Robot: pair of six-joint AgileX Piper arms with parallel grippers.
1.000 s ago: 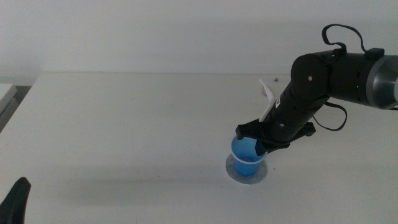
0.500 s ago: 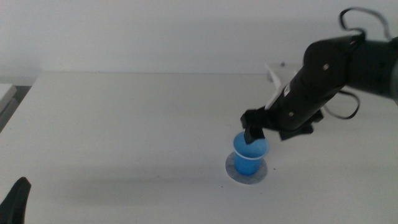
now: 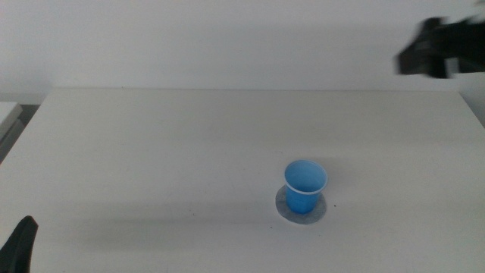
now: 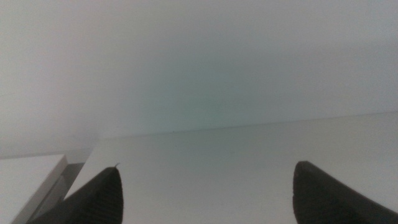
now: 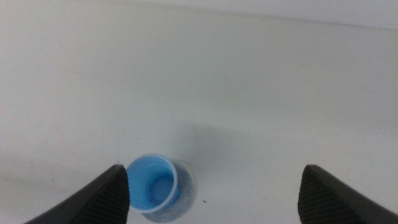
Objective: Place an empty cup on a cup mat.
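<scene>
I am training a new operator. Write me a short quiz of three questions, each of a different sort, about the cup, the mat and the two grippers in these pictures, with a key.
1. True or false: the cup stands upright on the cup mat.
2. The right gripper is: A) closed on the cup, B) open, apart from the cup, C) pressing the mat.
3. Fill in: the left gripper waits at the table's near ____ corner, jaws open.

Key: 1 true; 2 B; 3 left.
</scene>
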